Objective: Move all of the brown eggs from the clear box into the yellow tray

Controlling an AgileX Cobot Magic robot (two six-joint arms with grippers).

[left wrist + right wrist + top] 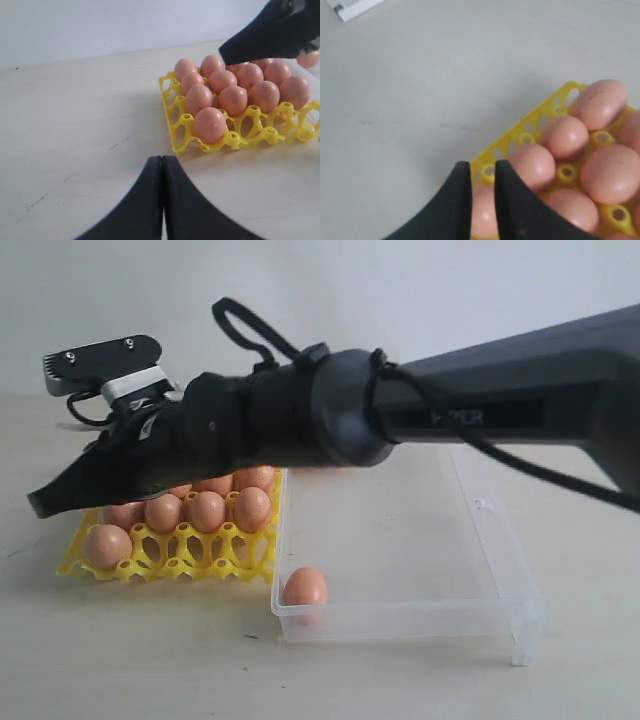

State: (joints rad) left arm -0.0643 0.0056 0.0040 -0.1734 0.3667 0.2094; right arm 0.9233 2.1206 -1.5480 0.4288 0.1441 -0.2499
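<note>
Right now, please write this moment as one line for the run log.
right gripper: over yellow tray, jaws slightly apart, empty | left gripper: shut, empty | clear box: three brown eggs inside

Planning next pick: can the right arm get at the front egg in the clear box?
Probably yes. The egg lies uncovered in the open-topped clear box, beside the yellow tray where the right arm hovers; corner walls may crowd the jaws.
</note>
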